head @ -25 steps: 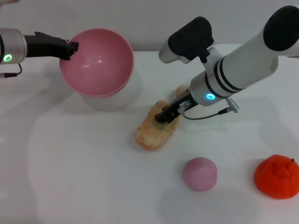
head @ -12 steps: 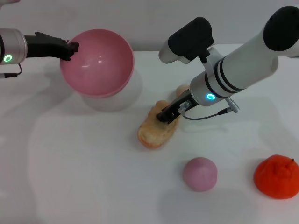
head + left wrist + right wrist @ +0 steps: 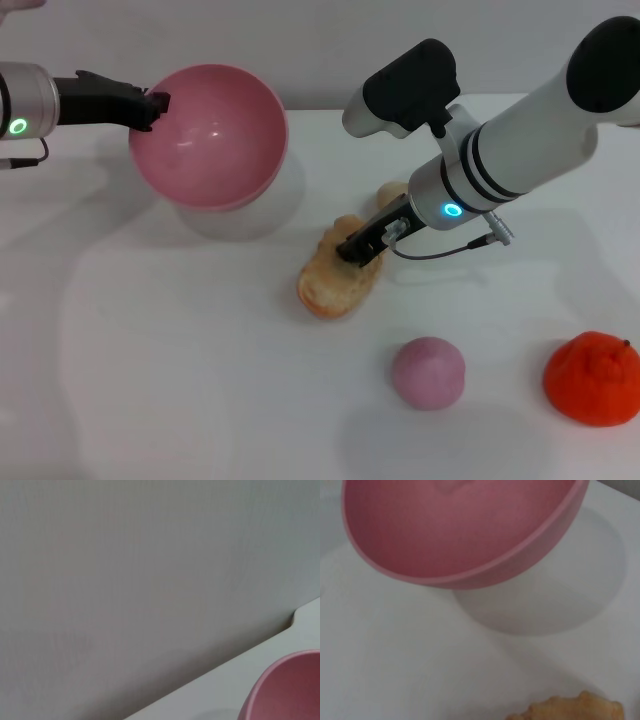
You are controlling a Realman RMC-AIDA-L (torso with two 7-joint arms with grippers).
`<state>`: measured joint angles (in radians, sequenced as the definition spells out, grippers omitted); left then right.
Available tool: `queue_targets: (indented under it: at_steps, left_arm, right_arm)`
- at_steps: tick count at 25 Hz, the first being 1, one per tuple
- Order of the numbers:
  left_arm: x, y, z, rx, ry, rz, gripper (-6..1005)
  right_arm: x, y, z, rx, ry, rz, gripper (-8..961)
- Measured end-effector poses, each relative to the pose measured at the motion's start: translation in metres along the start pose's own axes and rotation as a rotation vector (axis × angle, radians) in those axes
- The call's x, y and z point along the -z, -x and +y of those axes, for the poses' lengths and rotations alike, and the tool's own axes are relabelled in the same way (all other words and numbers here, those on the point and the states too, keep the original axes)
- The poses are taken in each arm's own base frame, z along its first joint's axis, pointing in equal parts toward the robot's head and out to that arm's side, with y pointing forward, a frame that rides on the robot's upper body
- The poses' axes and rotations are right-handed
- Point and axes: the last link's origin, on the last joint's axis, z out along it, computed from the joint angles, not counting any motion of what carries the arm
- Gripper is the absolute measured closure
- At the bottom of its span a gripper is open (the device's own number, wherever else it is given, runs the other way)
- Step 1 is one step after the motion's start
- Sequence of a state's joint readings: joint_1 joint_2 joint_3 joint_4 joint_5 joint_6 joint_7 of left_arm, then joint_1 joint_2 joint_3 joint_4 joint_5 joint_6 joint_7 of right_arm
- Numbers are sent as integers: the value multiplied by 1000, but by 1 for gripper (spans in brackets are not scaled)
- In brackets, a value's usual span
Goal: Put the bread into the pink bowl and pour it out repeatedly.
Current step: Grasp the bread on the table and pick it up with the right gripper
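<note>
So over on the left, the left gripper (image 3: 150, 105) is clamped on the rim of the pink bowl (image 3: 210, 135) and holds it up off the table (image 3: 180, 380), tipped so the mouth faces roughly toward the camera and the right side; nothing's inside it that I can see. Move right and you hit the bread (image 3: 335, 275), lying on the table just below and to the right of the bowl, long axis running diagonally from near-left to far-right. The right gripper (image 3: 360, 243) is down at the bread's far end, dark fingers pressed in on it, so I'd call that grasping the loaf, though the contact itself is partly hidden. There's a small cream bun (image 3: 390, 191) tucked just behind the arm. What the next move turns on, I reckon: the bowl mouth sits up and to the left of the jaws, so the loaf has to be carried that way, free end leading. Farther right, a pink ball (image 3: 428, 372) and an orange fruit toy (image 3: 594, 378) sit well clear.
</note>
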<state>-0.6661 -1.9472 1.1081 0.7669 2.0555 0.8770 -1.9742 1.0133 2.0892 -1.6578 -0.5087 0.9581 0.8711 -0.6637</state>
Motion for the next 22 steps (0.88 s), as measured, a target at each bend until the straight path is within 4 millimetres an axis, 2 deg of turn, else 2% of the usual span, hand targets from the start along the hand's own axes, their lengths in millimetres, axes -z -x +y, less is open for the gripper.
queue_targets:
  at_steps: [10, 17, 22]
  left_arm:
    - [2, 4, -4, 6, -22, -1, 940]
    - [4, 9, -9, 17, -31, -9, 939]
    - [7, 15, -11, 28, -33, -18, 939]
  right_arm:
    - [6, 3, 1, 4, 7, -59, 840]
    - [29, 19, 7, 45, 8, -202, 849]
    - [55, 30, 7, 72, -16, -307, 852]
